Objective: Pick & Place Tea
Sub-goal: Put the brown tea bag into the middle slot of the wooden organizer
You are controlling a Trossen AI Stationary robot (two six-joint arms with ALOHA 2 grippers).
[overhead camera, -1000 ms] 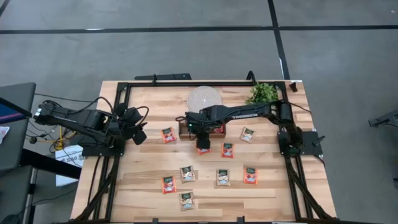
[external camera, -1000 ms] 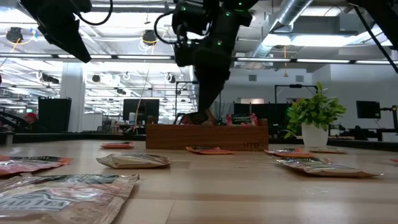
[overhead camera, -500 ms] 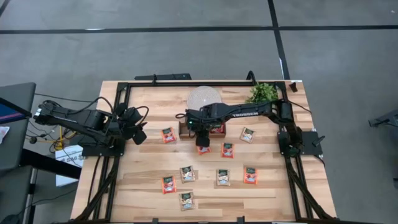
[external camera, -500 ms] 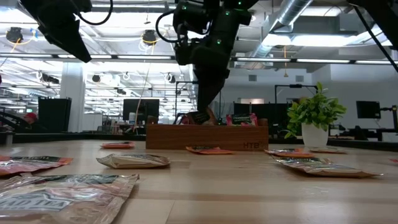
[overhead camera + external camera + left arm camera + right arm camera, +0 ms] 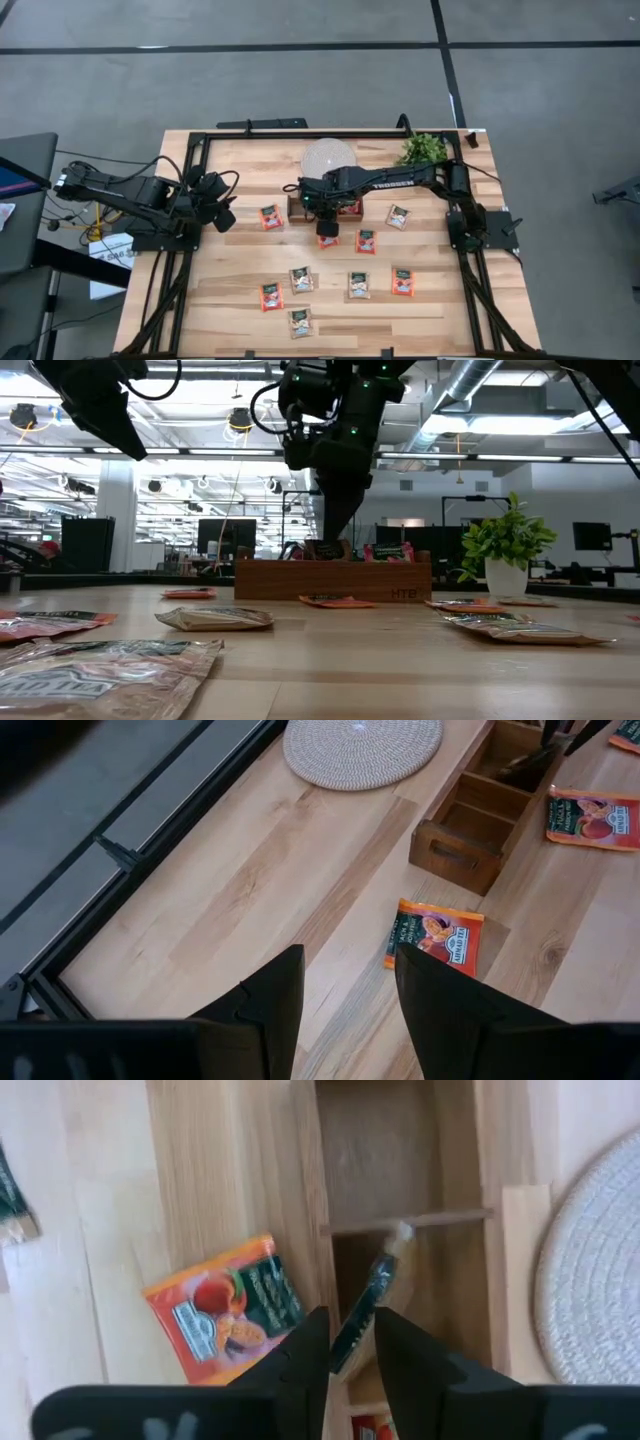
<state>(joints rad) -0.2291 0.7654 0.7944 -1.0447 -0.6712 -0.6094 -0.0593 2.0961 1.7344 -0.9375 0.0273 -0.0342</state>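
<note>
Pale wood table (image 5: 230, 310), sachets scattered across it. Nearest the low camera, a crumpled sachet (image 5: 105, 678) lies flat at the front edge, another (image 5: 213, 618) just behind it, more (image 5: 520, 627) off to the side. From above, the near cluster reads as five tea sachets: one at the front (image 5: 299, 322), then a row of red-orange (image 5: 271, 296), tan (image 5: 301, 279), tan (image 5: 359, 285) and red-orange (image 5: 402, 282).

Mid-table: a green-banded sachet (image 5: 365, 241), a tan one (image 5: 398, 216) beyond it, and a red-orange one (image 5: 270, 217) toward the left arm's side, all lying flat and apart from each other.

Right gripper (image 5: 349, 1342) hangs over the brown wooden tray (image 5: 330, 578), fingers pointing down. Its two fingers are closing around a tea sachet (image 5: 372, 1295) seen edge-on (dark green band visible, pale corner at the far end), which dips into a tray compartment beside the divider. Which compartment of the three, cannot tell for certain. A red-orange sachet (image 5: 225, 1312) lies flat on the table just outside the tray wall. In the low view, further sachets stand in the tray's neighbouring section (image 5: 388, 551).

Left gripper (image 5: 347, 990) waits at the table's left edge, raised, fingers parted with nothing between them.

Farthest: round woven white disc (image 5: 329, 158) just behind the tray, and a small green plant (image 5: 423, 149) at the back right corner.
</note>
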